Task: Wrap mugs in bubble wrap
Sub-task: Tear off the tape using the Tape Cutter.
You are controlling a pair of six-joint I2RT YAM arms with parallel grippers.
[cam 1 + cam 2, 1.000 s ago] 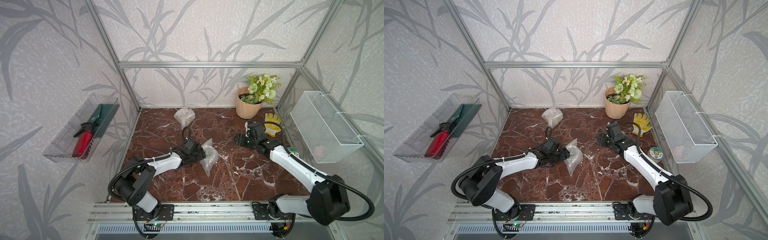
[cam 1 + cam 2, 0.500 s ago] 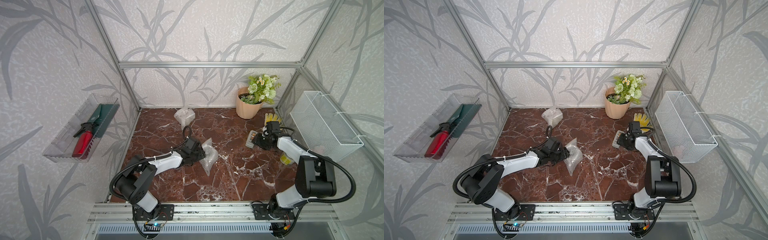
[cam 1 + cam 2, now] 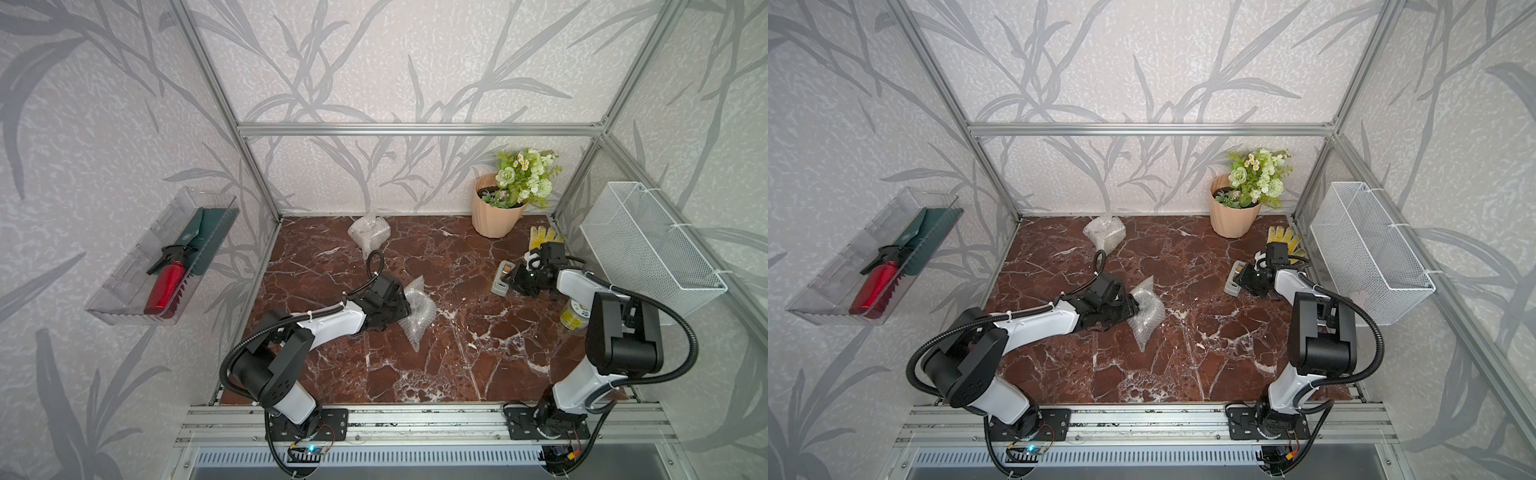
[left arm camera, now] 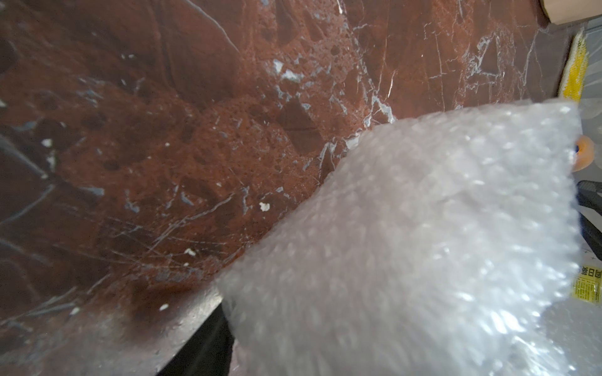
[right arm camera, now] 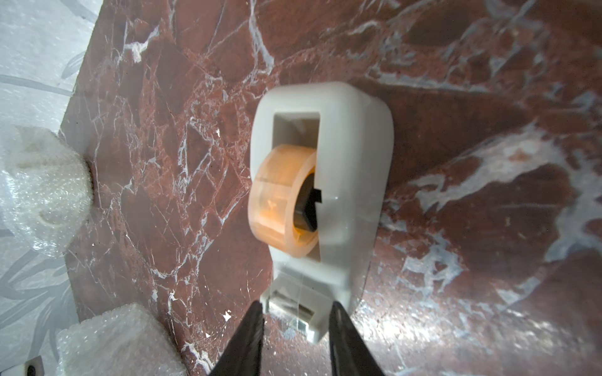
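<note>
In a top view, my left gripper (image 3: 405, 309) looks clamped on the bubble-wrap bundle (image 3: 424, 316) in the middle of the table (image 3: 457, 374). Right wrist: my right gripper (image 5: 294, 309), jaws narrowly parted, straddles the cutter end of the tape dispenser (image 5: 355, 162), whose length runs straight ahead.

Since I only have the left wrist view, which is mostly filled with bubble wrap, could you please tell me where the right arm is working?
Observer: The right gripper is at the white tape dispenser, with its jaws apart on either side of the cutter end.
Operator: Thank you. Is there any other wrapped item around?
Observer: Yes, a second bubble-wrap bundle sits by the back wall, well apart from the bundle at the left gripper.
</note>
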